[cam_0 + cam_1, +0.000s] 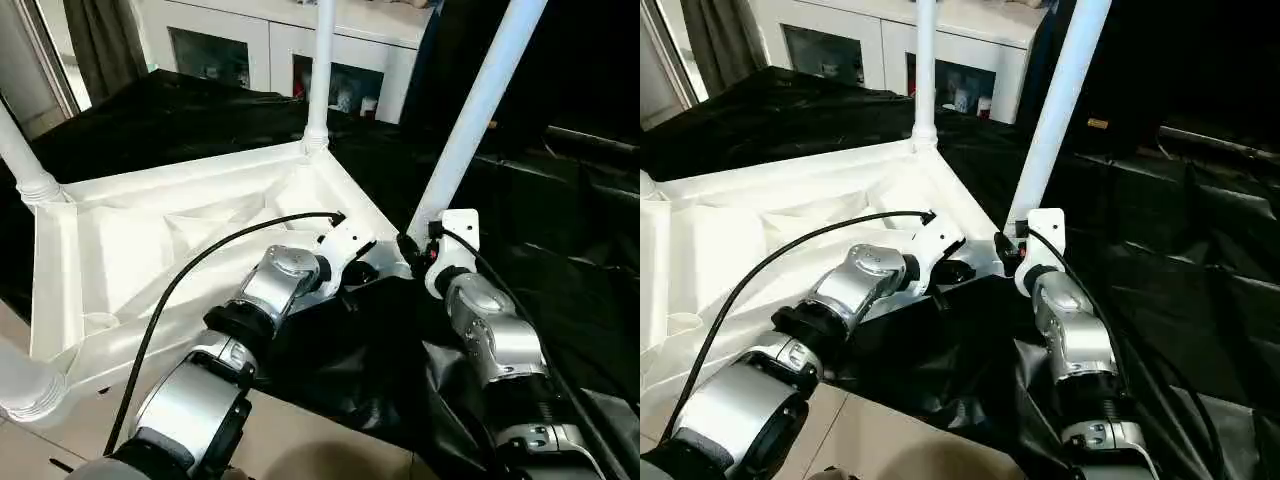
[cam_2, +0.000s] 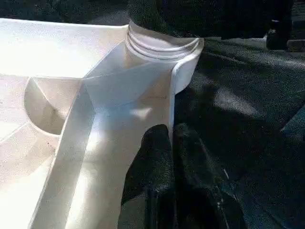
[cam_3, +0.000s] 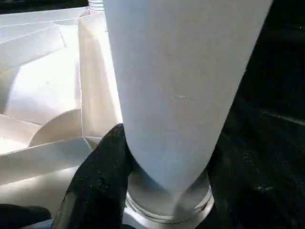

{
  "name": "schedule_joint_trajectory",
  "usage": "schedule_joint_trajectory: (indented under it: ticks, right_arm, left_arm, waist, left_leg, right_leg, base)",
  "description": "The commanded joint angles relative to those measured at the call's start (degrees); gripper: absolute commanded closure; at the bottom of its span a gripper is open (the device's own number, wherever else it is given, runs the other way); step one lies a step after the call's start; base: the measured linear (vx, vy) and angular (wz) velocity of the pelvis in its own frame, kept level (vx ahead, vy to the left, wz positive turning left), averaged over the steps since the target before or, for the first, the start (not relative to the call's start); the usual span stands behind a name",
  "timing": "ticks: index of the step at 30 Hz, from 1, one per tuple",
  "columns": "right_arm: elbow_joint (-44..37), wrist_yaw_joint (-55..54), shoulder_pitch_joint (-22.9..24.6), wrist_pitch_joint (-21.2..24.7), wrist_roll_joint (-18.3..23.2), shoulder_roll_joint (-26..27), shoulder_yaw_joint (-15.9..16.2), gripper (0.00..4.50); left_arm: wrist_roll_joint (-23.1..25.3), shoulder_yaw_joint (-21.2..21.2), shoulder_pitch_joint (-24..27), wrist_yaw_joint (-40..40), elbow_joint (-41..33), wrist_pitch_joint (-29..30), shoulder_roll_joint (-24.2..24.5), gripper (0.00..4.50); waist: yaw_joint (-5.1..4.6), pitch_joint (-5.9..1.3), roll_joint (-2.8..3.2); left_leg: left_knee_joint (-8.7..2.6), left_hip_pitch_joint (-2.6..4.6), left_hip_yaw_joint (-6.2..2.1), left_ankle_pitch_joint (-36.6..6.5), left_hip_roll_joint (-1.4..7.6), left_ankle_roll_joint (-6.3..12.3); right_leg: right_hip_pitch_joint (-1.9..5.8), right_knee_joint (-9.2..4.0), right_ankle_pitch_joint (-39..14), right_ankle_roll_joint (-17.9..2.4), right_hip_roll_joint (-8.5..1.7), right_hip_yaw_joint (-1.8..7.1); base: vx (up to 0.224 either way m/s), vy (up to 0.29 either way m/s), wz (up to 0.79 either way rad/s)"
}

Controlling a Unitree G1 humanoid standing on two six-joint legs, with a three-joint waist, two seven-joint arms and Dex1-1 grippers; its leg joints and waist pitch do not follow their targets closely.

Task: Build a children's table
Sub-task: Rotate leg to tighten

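Note:
The children's table lies upside down on a black cloth, its white ribbed tabletop (image 1: 150,240) facing up. White legs stand in its corner sockets: one at the far corner (image 1: 322,70), one at the left (image 1: 20,150), one at the near left (image 1: 20,385). A further leg (image 1: 470,120) rises tilted from the corner nearest my arms. My right gripper (image 1: 420,245) is shut on this leg just above its socket, a black finger (image 3: 102,167) pressing each side. My left gripper (image 2: 172,152) is shut on the tabletop's rim wall (image 2: 162,95) beside that same corner.
A white glass-door cabinet (image 1: 230,45) stands behind the table. The black cloth (image 1: 560,280) spreads wide to the right and behind. Pale floor tile (image 1: 300,440) shows under my forearms. A black cable (image 1: 200,265) arcs over the tabletop to my left wrist.

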Motion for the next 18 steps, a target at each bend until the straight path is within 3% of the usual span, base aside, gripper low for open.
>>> schedule_joint_trajectory:
  ticks: [1, 5, 7, 10, 13, 14, 17, 18]
  right_arm:
    - [1.26, 4.28, 0.33, 1.55, 1.57, 2.77, 3.45, 2.0]
    - [-0.02, 9.32, 0.55, 1.17, 0.93, -0.98, 5.34, 1.59]
    - [-1.32, 13.36, 0.82, 1.35, 0.88, -3.87, 6.48, 1.59]
    - [-6.54, 27.64, 2.7, 1.67, 3.08, -11.63, 9.27, 1.59]
    - [-8.81, 32.46, 3.75, 2.04, 4.21, -14.52, 9.95, 1.59]
    - [-10.74, 36.27, 4.74, 2.23, 5.1, -16.97, 10.44, 1.59]
    - [-13.6, 42.18, 6.43, 3.2, 6.59, -20.86, 11.55, 1.59]
    - [-14.56, 44.64, 7.15, 3.54, 7.04, -22.63, 12.16, 1.59]
  left_arm:
    - [-0.97, 0.41, -1.74, 1.66, 0.23, -1.84, -1.86, 4.5]
    - [-0.91, 0.13, -1.4, -1.58, -0.22, -3.37, -0.11, 4.5]
    - [-1.14, 0.2, -1.11, -3.96, -0.74, -3.33, 1.09, 4.5]
    - [-1.48, -0.7, 0.2, -11.06, -2.35, -6.7, 4.33, 4.5]
    - [-1.57, -1.34, 0.91, -14.33, -3.28, -7.19, 5.86, 4.5]
    - [-2.0, -1.96, 1.82, -17.98, -4.7, -7.98, 7.29, 4.5]
    - [-3.37, -2.9, 3.85, -24.61, -8.19, -10.21, 9.67, 4.5]
    - [-3.71, -3.39, 4.72, -27.21, -9.64, -11.43, 10.78, 4.5]
  waist:
    - [-0.12, -3.15, -0.13]
    - [-0.07, -3.11, -0.18]
    - [-0.06, -3.08, -0.07]
    - [0.27, -3.16, -0.3]
    - [0.3, -3.3, -0.37]
    - [0.26, -3.32, -0.29]
    - [0.36, -3.29, -0.19]
    - [0.23, -3.3, -0.66]
  left_leg:
    - [-4.27, 0.65, -0.25, -16.08, 0.84, 0.27]
    - [-4.3, 0.49, -0.25, -16.0, 0.89, 0.7]
    - [-4.3, 0.5, -0.26, -15.6, 0.92, 0.87]
    - [-3.94, 0.32, -0.07, -13.29, 0.86, 2.46]
    - [-3.8, -0.06, -0.18, -10.41, 0.91, 3.49]
    - [-3.64, 0.16, -0.03, -9.69, 1.06, 4.1]
    - [-3.62, 0.13, -0.08, -9.22, 1.27, 5.22]
    - [-3.59, 0.13, 0.0, -9.57, 1.26, 5.39]
  right_leg:
    - [2.22, -5.37, -17.74, -8.13, -2.67, 2.06]
    - [2.4, -5.44, -17.24, -7.93, -2.62, 2.06]
    - [2.38, -5.36, -16.45, -8.2, -2.64, 2.07]
    - [2.86, -5.1, -13.1, -8.8, -2.6, 2.16]
    - [3.29, -4.58, -9.61, -9.9, -2.68, 2.08]
    - [2.95, -4.27, -7.19, -11.51, -2.67, 2.11]
    - [3.15, -3.94, -4.92, -13.15, -2.71, 2.09]
    - [3.13, -3.97, -5.27, -13.27, -2.63, 2.05]
  base:
    - [0.0, 0.0, 0.0]
    - [0.0, 0.0, 0.0]
    - [0.0, 0.0, 0.0]
    - [0.0, 0.0, 0.0]
    - [0.0, 0.0, 0.0]
    - [0.0, 0.0, 0.0]
    - [0.0, 0.0, 0.0]
    - [0.0, 0.0, 0.0]
